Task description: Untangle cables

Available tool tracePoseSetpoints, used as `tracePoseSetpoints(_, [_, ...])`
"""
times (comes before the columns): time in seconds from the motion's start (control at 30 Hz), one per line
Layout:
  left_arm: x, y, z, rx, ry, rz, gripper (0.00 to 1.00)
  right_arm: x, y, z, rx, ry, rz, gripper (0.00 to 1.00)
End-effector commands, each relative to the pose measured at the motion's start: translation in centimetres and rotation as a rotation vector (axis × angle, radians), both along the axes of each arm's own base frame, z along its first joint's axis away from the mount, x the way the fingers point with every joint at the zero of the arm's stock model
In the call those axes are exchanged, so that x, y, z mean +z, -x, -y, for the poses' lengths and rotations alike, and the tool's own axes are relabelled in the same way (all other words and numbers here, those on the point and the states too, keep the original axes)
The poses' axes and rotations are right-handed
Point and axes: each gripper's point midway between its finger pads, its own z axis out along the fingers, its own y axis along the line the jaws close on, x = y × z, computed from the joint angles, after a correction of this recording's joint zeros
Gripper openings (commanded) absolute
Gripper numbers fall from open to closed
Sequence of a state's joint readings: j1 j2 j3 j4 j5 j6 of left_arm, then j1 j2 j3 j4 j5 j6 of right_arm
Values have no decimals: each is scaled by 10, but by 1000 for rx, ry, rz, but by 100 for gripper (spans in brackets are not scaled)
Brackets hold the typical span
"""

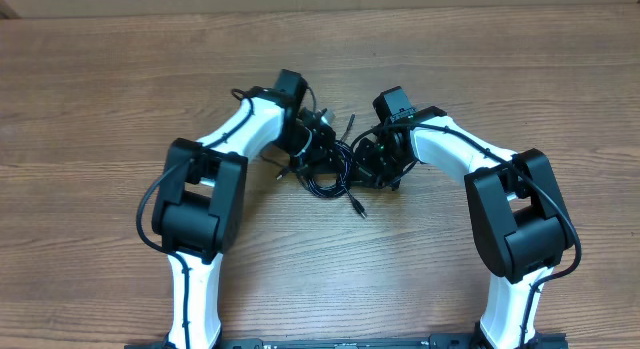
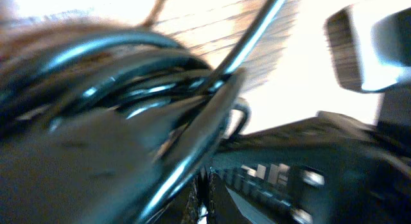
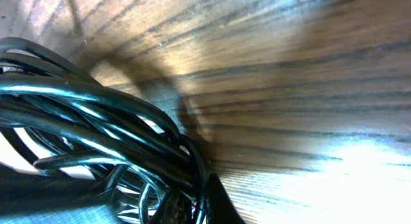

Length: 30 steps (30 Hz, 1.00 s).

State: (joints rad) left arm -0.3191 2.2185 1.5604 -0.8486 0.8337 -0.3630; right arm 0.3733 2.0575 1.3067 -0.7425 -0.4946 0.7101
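Wood-grain tabletop (image 1: 100, 99) all round. On the left, left gripper (image 1: 318, 139) clenched on a strand of the cables (image 1: 330, 181); close and blurred from its wrist, glossy loops pressed against the fingers (image 2: 200, 199). At centre, thin black tangle lying on the wood between both arms, one plug end (image 1: 360, 211) trailing toward the near edge. On the right, right gripper (image 1: 378, 157) likewise clamped on the cables, coiled bundle bunched at its fingertip (image 3: 217, 199).
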Motion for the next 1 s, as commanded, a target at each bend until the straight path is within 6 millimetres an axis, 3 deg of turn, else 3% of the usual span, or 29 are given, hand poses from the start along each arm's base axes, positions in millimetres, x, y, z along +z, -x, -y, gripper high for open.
tracePoseSetpoints(0.0, [66, -18, 12, 18, 315, -8, 4, -19, 3, 19, -15, 97, -6, 4])
tracePoseSetpoints(0.27, [66, -37, -7, 65, 315, 38, 4, -11, 5, 5, 65, -5, 14, 4])
tracePoseSetpoints(0.43, [32, -18, -19, 53, 79, -10, 6, -7, 10, 0, 69, -45, -7, 8])
tracePoseSetpoints(0.53, [22, -3, -16, -12, 3, -4, 10, -6, 10, -1, 69, -49, -8, 11])
tracePoseSetpoints(0.63, [5, 7, -11, -66, -140, 30, 30, -6, 10, -1, 69, -49, -8, 11])
tracePoseSetpoints(0.73, [-6, 10, -14, -56, -251, 28, 41, -6, 10, -1, 69, -49, -8, 11])
tracePoseSetpoints(0.97, [-18, 5, -17, -70, -355, 97, 40, -6, 9, -1, 69, -49, -6, 11])
